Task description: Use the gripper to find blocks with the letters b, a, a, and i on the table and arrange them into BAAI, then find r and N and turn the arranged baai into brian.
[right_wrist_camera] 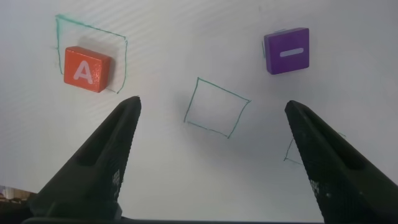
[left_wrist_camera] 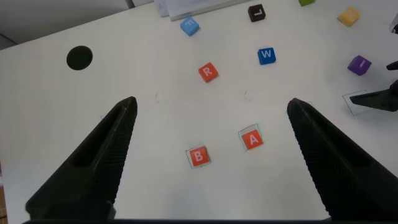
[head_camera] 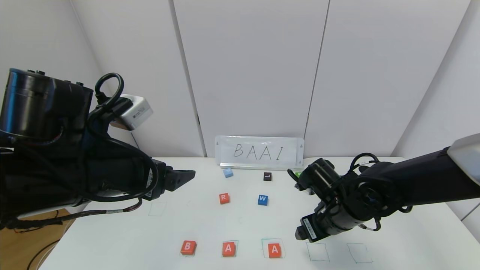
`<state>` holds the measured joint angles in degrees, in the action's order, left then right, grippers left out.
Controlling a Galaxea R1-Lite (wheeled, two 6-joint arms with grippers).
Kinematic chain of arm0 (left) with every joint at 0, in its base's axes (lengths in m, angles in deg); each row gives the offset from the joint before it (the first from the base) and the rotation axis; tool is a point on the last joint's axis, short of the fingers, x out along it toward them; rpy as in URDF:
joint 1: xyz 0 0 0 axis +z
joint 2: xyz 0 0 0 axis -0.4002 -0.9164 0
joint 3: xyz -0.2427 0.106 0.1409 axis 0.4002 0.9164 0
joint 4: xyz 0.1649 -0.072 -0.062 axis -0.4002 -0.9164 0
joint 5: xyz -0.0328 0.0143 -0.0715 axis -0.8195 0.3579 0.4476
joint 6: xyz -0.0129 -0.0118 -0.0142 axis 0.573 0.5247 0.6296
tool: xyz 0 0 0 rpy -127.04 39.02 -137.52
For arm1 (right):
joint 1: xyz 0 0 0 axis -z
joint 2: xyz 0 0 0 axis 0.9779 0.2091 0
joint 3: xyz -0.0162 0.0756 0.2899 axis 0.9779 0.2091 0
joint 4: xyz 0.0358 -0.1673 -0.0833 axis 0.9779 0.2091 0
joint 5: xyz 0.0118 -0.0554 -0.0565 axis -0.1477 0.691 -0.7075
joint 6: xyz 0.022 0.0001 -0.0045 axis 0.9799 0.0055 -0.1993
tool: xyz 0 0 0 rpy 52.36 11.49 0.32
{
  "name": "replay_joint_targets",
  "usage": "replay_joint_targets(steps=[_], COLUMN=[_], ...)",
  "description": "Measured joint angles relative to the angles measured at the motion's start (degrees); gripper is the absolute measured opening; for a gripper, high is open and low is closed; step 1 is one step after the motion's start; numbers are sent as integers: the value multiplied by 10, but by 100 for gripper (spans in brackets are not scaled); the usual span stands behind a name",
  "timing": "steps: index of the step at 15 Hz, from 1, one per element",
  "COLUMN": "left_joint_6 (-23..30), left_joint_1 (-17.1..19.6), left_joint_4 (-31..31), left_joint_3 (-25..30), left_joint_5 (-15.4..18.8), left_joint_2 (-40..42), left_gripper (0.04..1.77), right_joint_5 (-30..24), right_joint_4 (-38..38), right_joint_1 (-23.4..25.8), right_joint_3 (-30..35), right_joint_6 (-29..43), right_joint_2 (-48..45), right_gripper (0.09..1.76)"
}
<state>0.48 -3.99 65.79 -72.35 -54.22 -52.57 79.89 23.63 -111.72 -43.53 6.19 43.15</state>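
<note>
Orange-red blocks B [head_camera: 188, 247], A [head_camera: 229, 248] and A [head_camera: 274, 250] lie in a row of green squares at the front of the white table [head_camera: 157, 240]. The purple I block [right_wrist_camera: 286, 51] lies beyond an empty green square [right_wrist_camera: 216, 107]; it also shows in the left wrist view [left_wrist_camera: 359, 64] and is hidden behind my right arm [head_camera: 337, 202] in the head view. The orange-red R block [head_camera: 224, 198] lies mid-table. My right gripper [right_wrist_camera: 211, 106] is open and empty above that empty square. My left gripper [head_camera: 183, 176] is open and empty, raised over the table's left side.
A blue W block [head_camera: 263, 200], a light blue block [head_camera: 228, 173], a black L block [head_camera: 267, 176], a green block [head_camera: 298, 174] and a yellow block [left_wrist_camera: 349, 17] lie farther back. A BAAI sign [head_camera: 259, 151] stands at the back edge. A black hole [left_wrist_camera: 79, 58] is at the left.
</note>
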Motion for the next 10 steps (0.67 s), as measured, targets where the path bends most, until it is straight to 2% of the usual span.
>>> replay_joint_targets(steps=[3, 10], left_joint_6=[-4, -17], left_joint_1=[0, 0], left_joint_4=[0, 0], left_joint_3=[1, 5], left_joint_5=[0, -1], left_joint_2=[0, 0], left_gripper=[172, 172], right_joint_5=[-5, -5], right_joint_4=[-27, -63], right_joint_1=[27, 71], right_joint_3=[5, 4], right_joint_6=[-56, -92], right_joint_2=[7, 60], right_gripper=[168, 170])
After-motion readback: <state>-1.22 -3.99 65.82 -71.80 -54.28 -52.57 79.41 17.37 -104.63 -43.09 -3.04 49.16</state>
